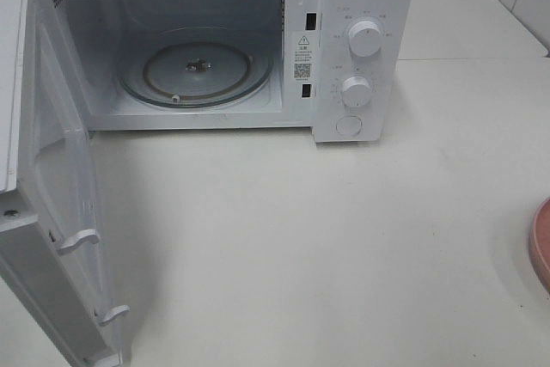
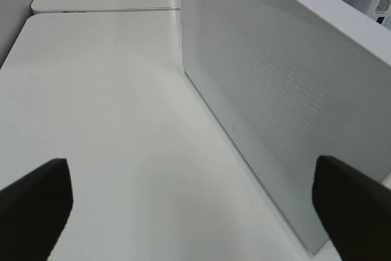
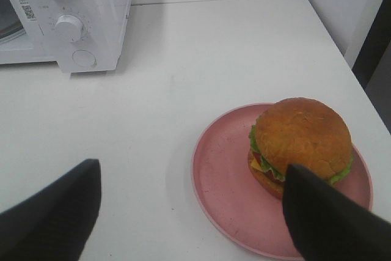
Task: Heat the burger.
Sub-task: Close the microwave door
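The burger (image 3: 300,140), with a golden-brown bun, green lettuce and yellow cheese, sits on a pink round plate (image 3: 227,181) in the right wrist view. My right gripper (image 3: 192,212) is open above the table, one finger (image 3: 324,221) in front of the burger, not touching it that I can tell. In the exterior high view only the plate's rim (image 1: 541,242) shows at the right edge; the burger is out of view there. The white microwave (image 1: 361,40) stands at the back with its door (image 1: 51,204) swung open and an empty glass turntable (image 1: 198,70) inside. My left gripper (image 2: 189,206) is open beside the open door (image 2: 287,102).
The microwave's two knobs (image 1: 364,39) and round button (image 1: 348,125) are on its right panel. The open door juts out toward the front left. The white table (image 1: 326,247) lies between microwave and plate. A table edge runs close to the right of the plate in the right wrist view.
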Action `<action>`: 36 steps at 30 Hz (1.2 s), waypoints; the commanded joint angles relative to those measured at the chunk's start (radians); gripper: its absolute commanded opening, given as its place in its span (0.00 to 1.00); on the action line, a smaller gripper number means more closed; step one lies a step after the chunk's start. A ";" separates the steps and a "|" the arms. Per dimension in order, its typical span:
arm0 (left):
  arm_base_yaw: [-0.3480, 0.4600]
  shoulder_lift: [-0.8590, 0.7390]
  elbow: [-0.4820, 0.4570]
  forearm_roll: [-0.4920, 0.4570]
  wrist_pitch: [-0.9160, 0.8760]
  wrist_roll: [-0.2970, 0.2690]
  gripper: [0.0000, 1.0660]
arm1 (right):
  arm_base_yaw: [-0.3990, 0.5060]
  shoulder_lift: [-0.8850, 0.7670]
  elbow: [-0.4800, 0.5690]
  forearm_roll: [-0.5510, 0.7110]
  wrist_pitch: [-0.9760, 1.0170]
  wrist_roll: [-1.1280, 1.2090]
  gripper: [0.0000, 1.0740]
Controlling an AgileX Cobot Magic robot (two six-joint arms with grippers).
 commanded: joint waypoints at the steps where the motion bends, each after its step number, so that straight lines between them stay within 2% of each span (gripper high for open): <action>1: 0.001 -0.018 0.004 -0.005 -0.008 0.000 0.94 | -0.003 -0.025 -0.002 0.004 -0.003 -0.013 0.71; 23: 0.001 -0.018 0.004 -0.005 -0.008 -0.001 0.94 | -0.003 -0.025 -0.002 0.004 -0.003 -0.013 0.71; 25: 0.001 -0.018 0.003 -0.013 -0.017 -0.049 0.94 | -0.003 -0.025 -0.002 0.004 -0.003 -0.013 0.71; 29: 0.001 -0.018 -0.006 0.003 -0.035 -0.068 0.93 | -0.003 -0.025 -0.002 0.004 -0.003 -0.013 0.71; 31: 0.001 -0.018 -0.022 0.003 -0.085 -0.065 0.87 | -0.003 -0.025 -0.002 0.004 -0.003 -0.013 0.71; 32: 0.001 -0.018 -0.022 0.003 -0.085 -0.065 0.87 | -0.003 -0.025 -0.002 0.004 -0.003 -0.013 0.71; 33: 0.001 -0.013 -0.024 0.003 -0.129 -0.072 0.77 | -0.003 -0.025 -0.002 0.004 -0.003 -0.013 0.71; 34: 0.001 -0.013 -0.024 0.003 -0.129 -0.072 0.77 | -0.003 -0.025 -0.002 0.004 -0.003 -0.013 0.71; 35: 0.001 0.007 -0.024 0.003 -0.154 -0.090 0.59 | -0.003 -0.025 -0.002 0.004 -0.003 -0.013 0.71; 36: 0.001 0.020 -0.024 0.000 -0.163 -0.097 0.47 | -0.003 -0.025 -0.002 0.004 -0.003 -0.013 0.71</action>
